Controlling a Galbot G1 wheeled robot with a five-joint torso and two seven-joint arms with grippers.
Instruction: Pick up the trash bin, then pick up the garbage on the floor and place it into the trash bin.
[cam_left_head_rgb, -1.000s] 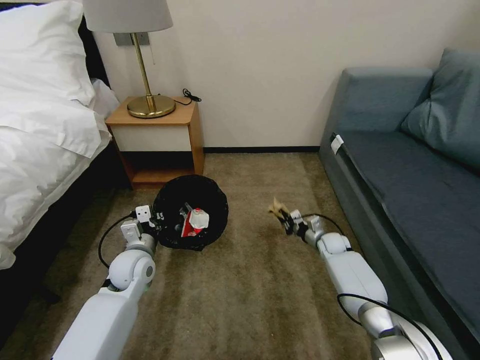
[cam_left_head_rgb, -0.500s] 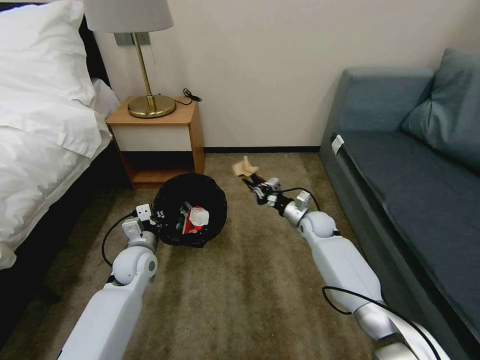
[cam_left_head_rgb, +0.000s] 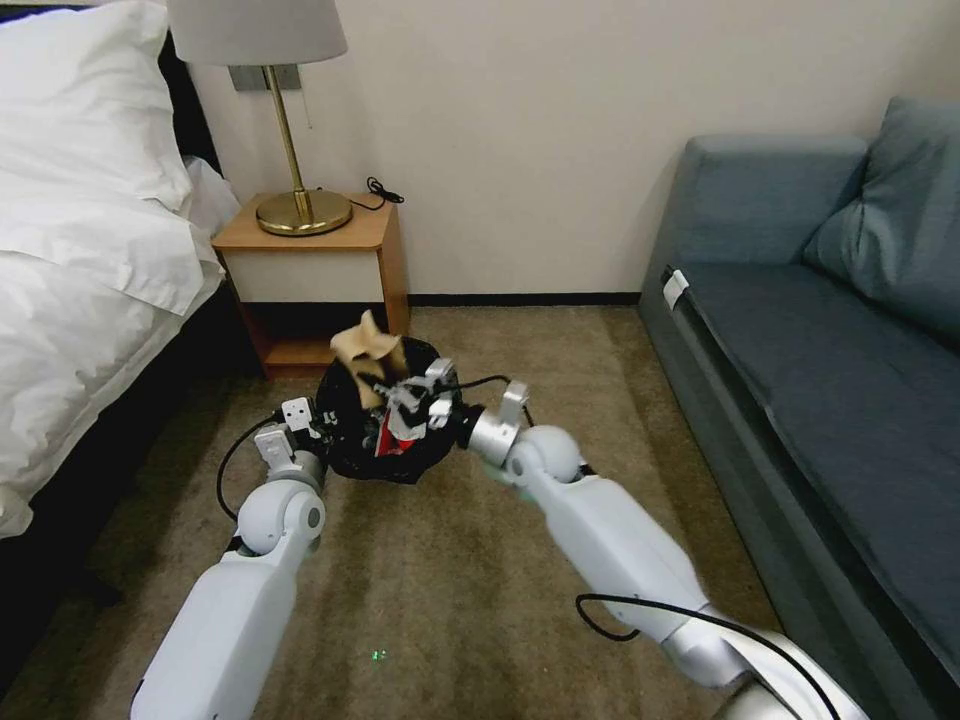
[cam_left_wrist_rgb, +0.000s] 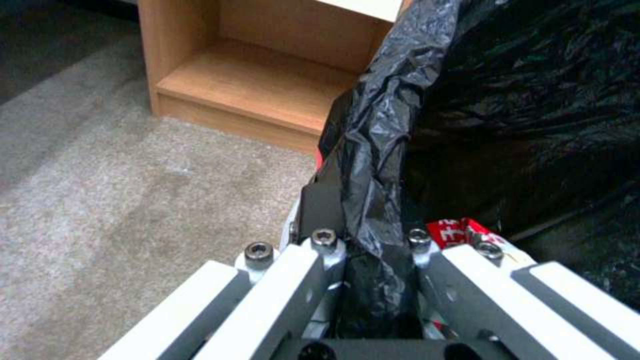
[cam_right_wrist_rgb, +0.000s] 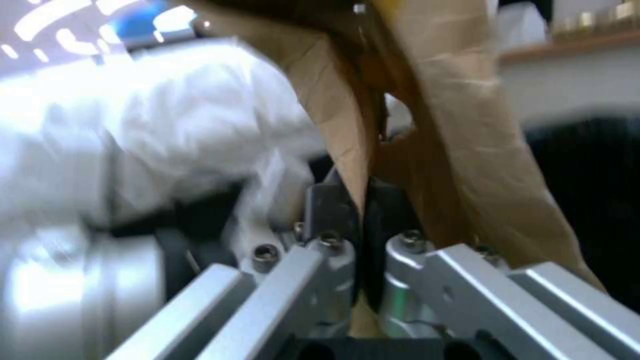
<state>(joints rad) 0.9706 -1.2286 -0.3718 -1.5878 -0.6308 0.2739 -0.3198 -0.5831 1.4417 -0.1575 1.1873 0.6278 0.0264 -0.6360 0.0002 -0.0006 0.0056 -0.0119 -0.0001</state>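
Brown bag over the bin, both hands clamped.

Head view: left hand (cam_left_head_rgb: 312, 425) pinches the near-left rim of the trash bin (cam_left_head_rgb: 345, 455), which sits low over the carpet (cam_left_head_rgb: 450, 600) in front of the nightstand (cam_left_head_rgb: 315, 275), between bed (cam_left_head_rgb: 70, 300) and sofa (cam_left_head_rgb: 830, 380). Right hand (cam_left_head_rgb: 385, 385) reaches across the bin's mouth, pinching the brown paper bag (cam_left_head_rgb: 365, 350), which stands up over the far rim. A red-and-white packet (cam_left_head_rgb: 395, 435) lies inside the liner.
Left wrist view: fingers (cam_left_wrist_rgb: 320, 205) pressed on a fold of the black liner (cam_left_wrist_rgb: 380, 150); packet (cam_left_wrist_rgb: 457, 230) just beside it; nightstand shelf (cam_left_wrist_rgb: 260, 90) behind.
Right wrist view: fingers (cam_right_wrist_rgb: 330, 205) pressed together on the paper bag (cam_right_wrist_rgb: 460, 145).
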